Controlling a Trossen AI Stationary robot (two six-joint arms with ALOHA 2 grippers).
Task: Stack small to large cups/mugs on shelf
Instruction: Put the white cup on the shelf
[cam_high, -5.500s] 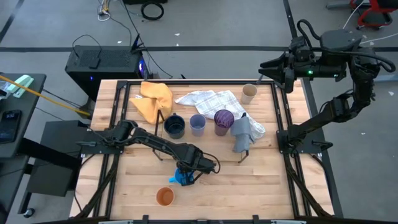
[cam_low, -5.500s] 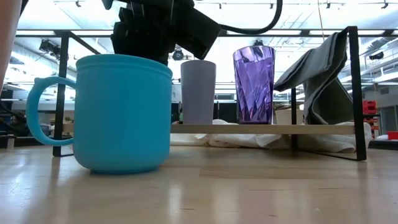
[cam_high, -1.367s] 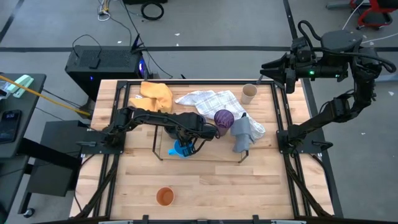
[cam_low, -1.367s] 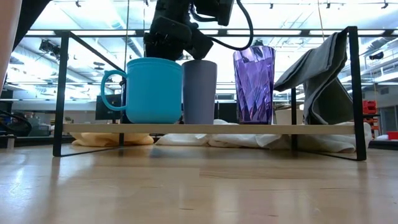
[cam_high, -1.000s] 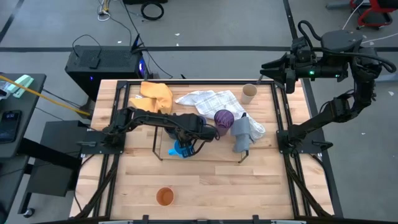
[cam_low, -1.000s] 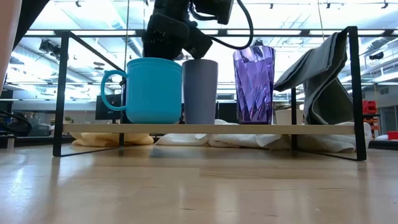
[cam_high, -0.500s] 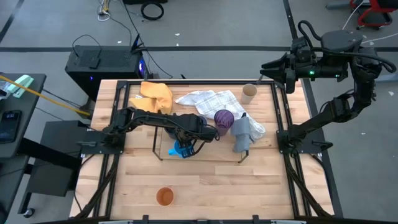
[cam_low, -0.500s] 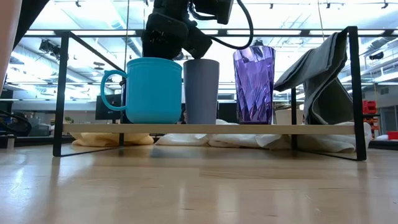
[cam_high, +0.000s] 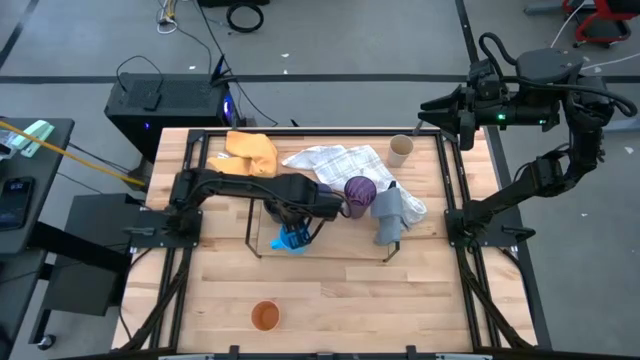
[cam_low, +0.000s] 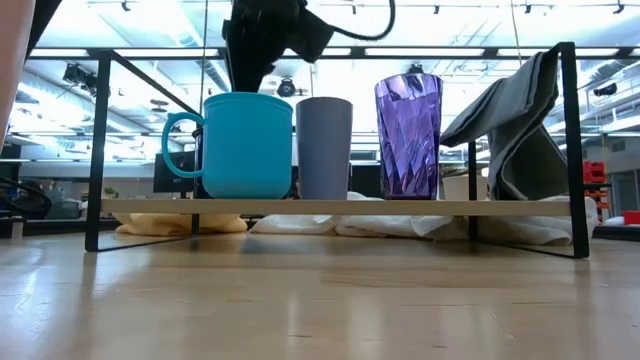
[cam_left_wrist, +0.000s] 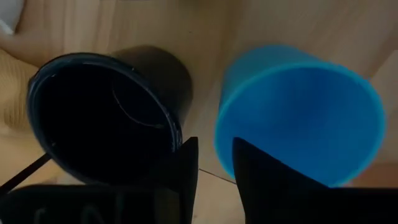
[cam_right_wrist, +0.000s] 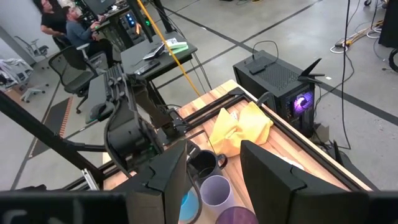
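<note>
The bright blue mug (cam_low: 240, 145) stands on the shelf (cam_low: 400, 207), handle toward the table's left. Beside it stand the pale lavender cup (cam_low: 323, 147) and the purple cup (cam_low: 408, 135). The dark navy mug (cam_left_wrist: 106, 112) stands just behind the blue mug (cam_left_wrist: 298, 118). My left gripper (cam_low: 255, 70) hangs open above the blue mug's rim, clear of it; it also shows in the high view (cam_high: 300, 222). The tan cup (cam_high: 401, 150) stands at the far right, the orange cup (cam_high: 265, 316) near the front edge. My right gripper (cam_right_wrist: 214, 180) is open, high over the far right corner.
A grey cloth (cam_low: 510, 120) hangs over the shelf's right end. A yellow cloth (cam_high: 250, 155) and a white-checked cloth (cam_high: 330, 160) lie behind the shelf. Bare wood (cam_high: 400, 300) stretches between the shelf and the front edge.
My left gripper has gone up from the bright blue mug's rim and now hangs clear above it. The mug stays upright on the shelf next to the lavender cup.
</note>
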